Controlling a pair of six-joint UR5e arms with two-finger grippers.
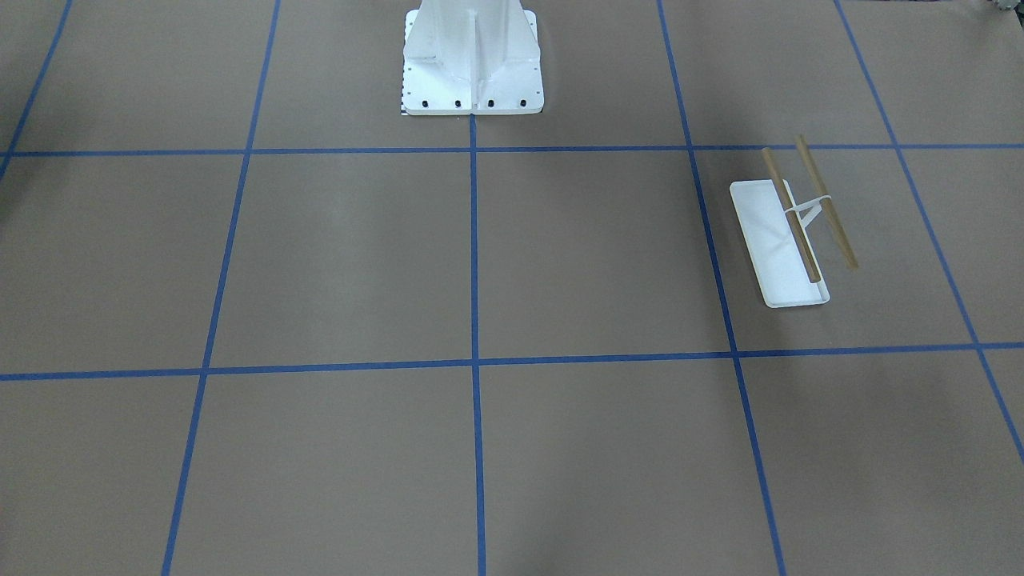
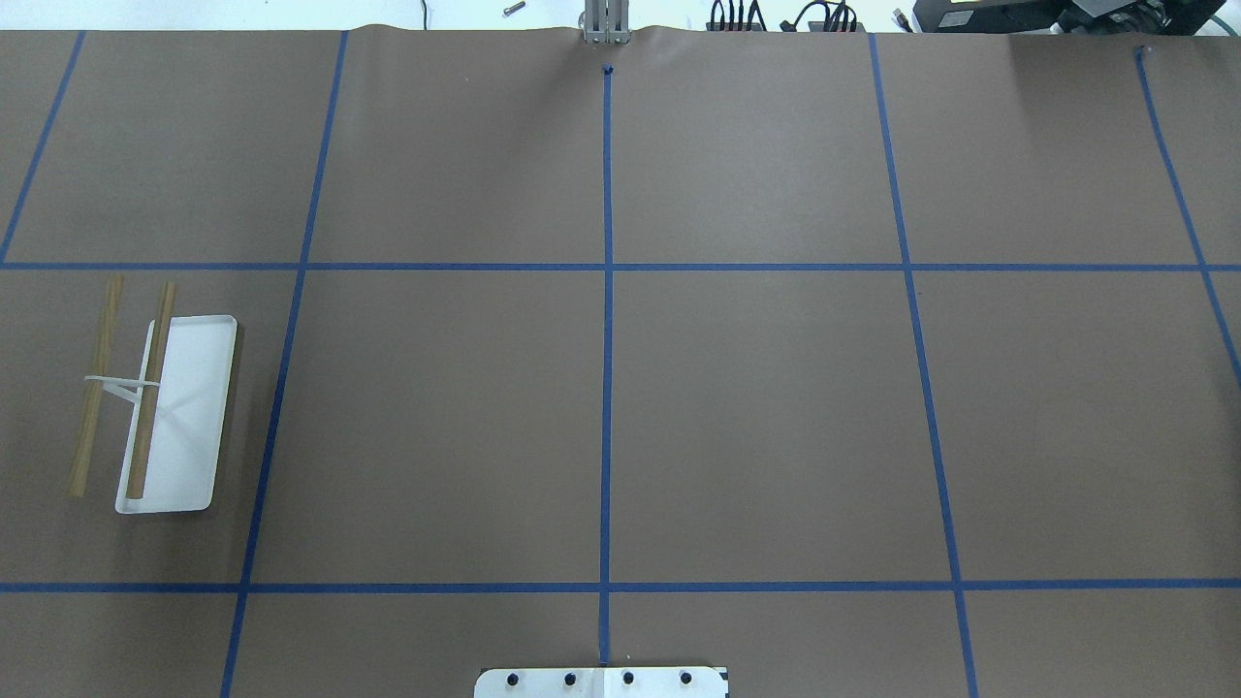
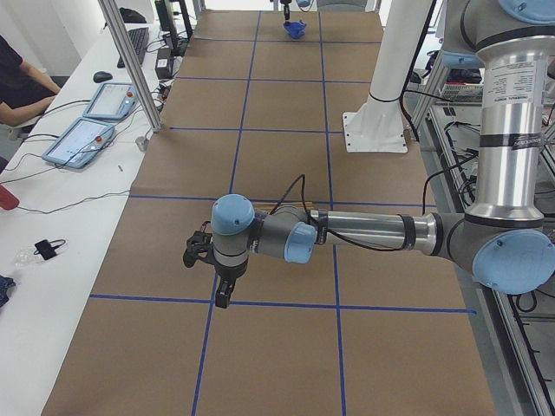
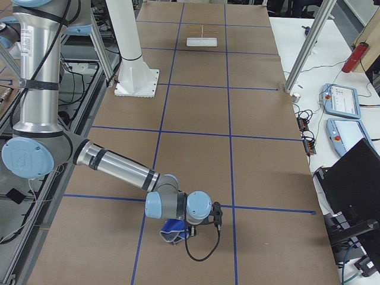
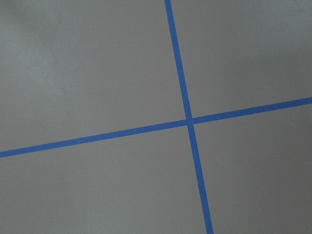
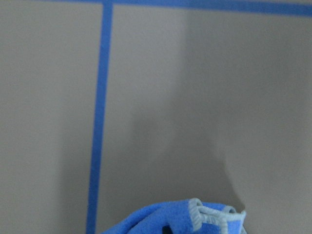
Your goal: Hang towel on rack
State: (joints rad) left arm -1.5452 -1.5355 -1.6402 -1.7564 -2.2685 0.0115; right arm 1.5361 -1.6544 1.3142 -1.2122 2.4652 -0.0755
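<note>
The rack [image 1: 788, 240] stands on the table on my left side: a white tray base with two tan wooden rods above it. It also shows in the overhead view [image 2: 179, 412] and far off in the exterior right view [image 4: 202, 34]. The blue towel [image 4: 171, 233] hangs bunched under my right gripper [image 4: 177, 224] at the far right end of the table. Its blue face and pale stitched edge show in the right wrist view [image 6: 195, 220]. My left gripper [image 3: 222, 296] points down over bare table near the rack. Both grippers show only in side views; the right is closed on the towel, but I cannot tell the left one's state.
The white robot pedestal [image 1: 472, 64] stands at mid table on the robot's side. Blue tape lines [image 2: 607, 291] divide the brown table cover. A side desk with tablets [image 3: 87, 139] and a seated person [image 3: 17, 78] runs along the far edge. Metal posts [image 3: 130, 61] rise there.
</note>
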